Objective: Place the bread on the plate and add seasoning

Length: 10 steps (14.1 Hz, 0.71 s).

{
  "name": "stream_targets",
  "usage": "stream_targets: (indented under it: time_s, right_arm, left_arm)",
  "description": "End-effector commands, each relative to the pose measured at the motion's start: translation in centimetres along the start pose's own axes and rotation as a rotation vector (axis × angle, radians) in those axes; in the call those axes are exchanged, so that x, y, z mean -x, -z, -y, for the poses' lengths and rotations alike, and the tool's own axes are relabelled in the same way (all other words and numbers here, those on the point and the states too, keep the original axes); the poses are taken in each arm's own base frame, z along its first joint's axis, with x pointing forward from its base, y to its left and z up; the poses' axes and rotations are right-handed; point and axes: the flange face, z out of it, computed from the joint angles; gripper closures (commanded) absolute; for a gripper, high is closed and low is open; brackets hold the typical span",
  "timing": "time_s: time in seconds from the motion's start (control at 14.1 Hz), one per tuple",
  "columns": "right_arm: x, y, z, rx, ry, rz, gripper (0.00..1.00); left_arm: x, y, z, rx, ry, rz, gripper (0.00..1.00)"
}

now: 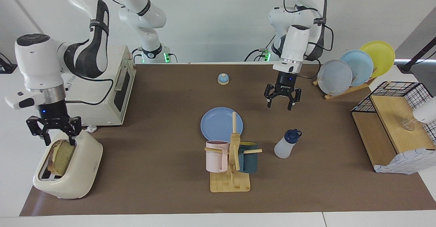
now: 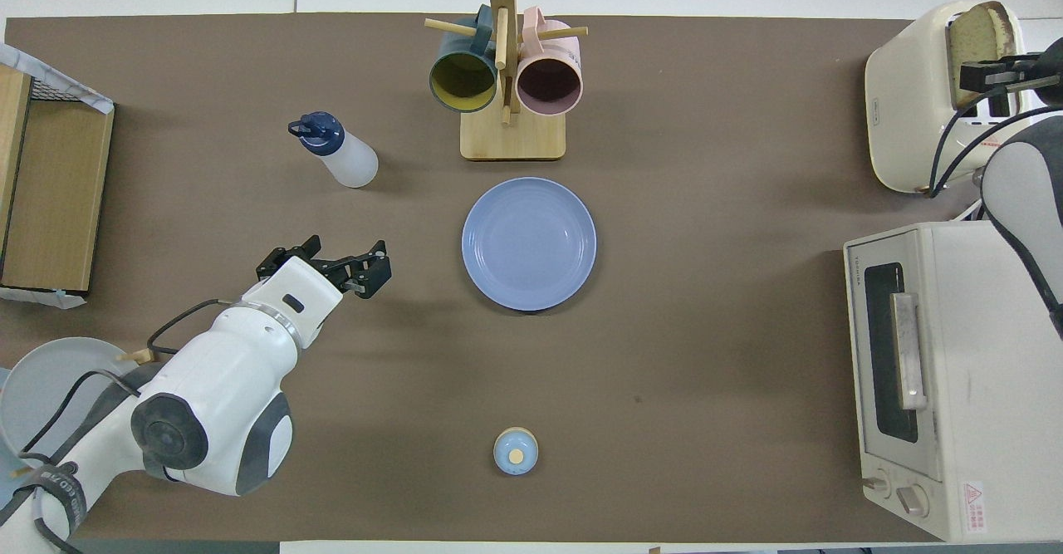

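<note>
The bread (image 1: 60,155) (image 2: 980,31) stands upright in the slot of a cream toaster (image 1: 73,176) (image 2: 909,97) at the right arm's end of the table. My right gripper (image 1: 58,140) (image 2: 996,80) hangs just over it, open, one finger on each side of the slice's top edge. The blue plate (image 1: 218,123) (image 2: 529,243) lies bare at mid-table. The seasoning (image 1: 285,145) (image 2: 340,151), a white bottle with a dark blue cap, stands beside the plate toward the left arm's end. My left gripper (image 1: 279,103) (image 2: 330,257) hovers open and holds nothing, over the mat between the robots and the bottle.
A wooden mug rack (image 1: 231,162) (image 2: 507,80) with two mugs stands just past the plate. A small bell (image 1: 223,79) (image 2: 516,452) sits near the robots. A toaster oven (image 1: 102,91) (image 2: 938,371) flanks the toaster. Upright plates (image 1: 354,67) and a wire-and-wood shelf (image 1: 391,125) fill the left arm's end.
</note>
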Motion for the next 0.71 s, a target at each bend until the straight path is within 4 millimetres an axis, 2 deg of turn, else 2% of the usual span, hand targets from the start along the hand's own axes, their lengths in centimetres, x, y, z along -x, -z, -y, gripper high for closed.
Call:
stream_targets:
  time_s: [0.0, 0.07, 0.14, 0.21, 0.28, 0.36, 0.57, 0.64]
  right_arm:
    - [0.0, -0.7, -0.3, 0.009, 0.004, -0.013, 0.30]
    - [0.0, -0.6, -0.4, 0.010, 0.005, -0.013, 0.33]
    - [0.0, -0.6, -0.4, 0.010, 0.008, -0.010, 0.58]
    - [0.1, -0.6, -0.4, 0.011, 0.011, -0.005, 0.75]
    - [0.1, -0.5, -0.6, 0.019, 0.021, -0.004, 0.91]
    - [0.0, -0.5, -0.5, 0.041, 0.057, 0.003, 1.00]
    - [-0.2, -0.2, -0.3, 0.087, 0.121, 0.018, 1.00]
    - [-0.4, -0.1, -0.2, 0.089, 0.128, 0.016, 1.00]
  left_arm:
    - [0.3, -0.8, -0.3, 0.013, 0.014, -0.020, 0.00]
    - [0.1, -1.0, -0.3, 0.013, 0.013, -0.021, 0.00]
    - [-0.3, -1.1, -0.3, 0.013, 0.012, -0.025, 0.00]
    - [-0.2, -1.5, -0.4, 0.014, 0.012, -0.019, 0.00]
    - [-0.1, -2.3, -0.4, 0.014, 0.014, -0.008, 0.00]
    - [-0.4, -2.4, -0.6, 0.017, 0.011, -0.012, 0.00]
    - [-1.4, -2.6, -0.9, 0.021, 0.011, -0.023, 0.00]
    - [-1.7, -3.3, -0.8, 0.021, 0.015, -0.021, 0.00]
